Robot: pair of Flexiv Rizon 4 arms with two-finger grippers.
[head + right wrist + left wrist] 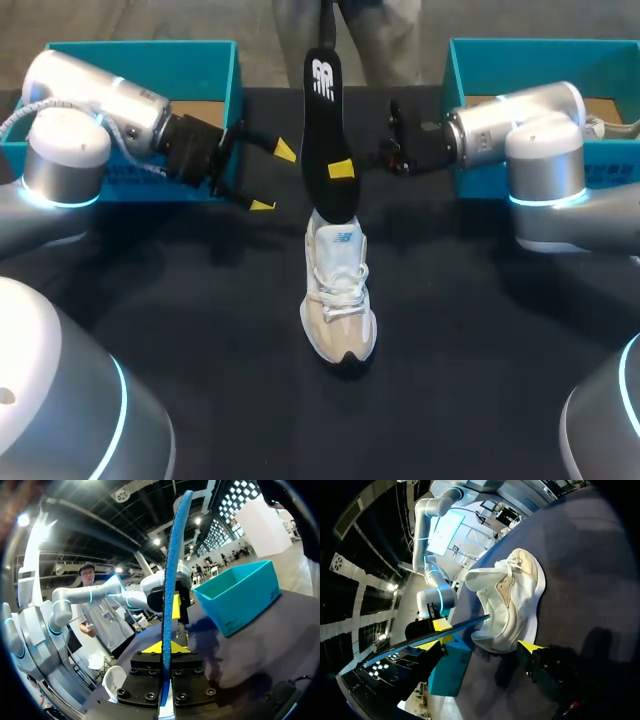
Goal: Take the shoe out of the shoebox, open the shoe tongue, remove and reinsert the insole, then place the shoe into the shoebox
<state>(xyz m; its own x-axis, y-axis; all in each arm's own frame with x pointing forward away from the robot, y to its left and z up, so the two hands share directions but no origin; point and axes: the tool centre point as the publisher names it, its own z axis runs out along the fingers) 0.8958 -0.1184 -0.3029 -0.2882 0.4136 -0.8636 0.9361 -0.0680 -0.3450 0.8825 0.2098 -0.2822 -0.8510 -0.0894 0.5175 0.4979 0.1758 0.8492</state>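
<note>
One white and beige shoe (338,300) stands mid-table, toe near. One black insole (322,110) stands upright, lower end at the shoe's opening, clamped in the right gripper (342,168); only the wrist views show its blue edge. The left gripper (273,178), fingers apart, hangs just left. Two teal boxes: left shoebox (200,70), right shoebox (470,70), far corners

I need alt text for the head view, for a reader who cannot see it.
The right gripper holds a black insole upright, its lower end at the heel opening of a white shoe standing in the middle. The left gripper is open beside the insole; a teal left shoebox and right shoebox sit at the back corners.
</note>
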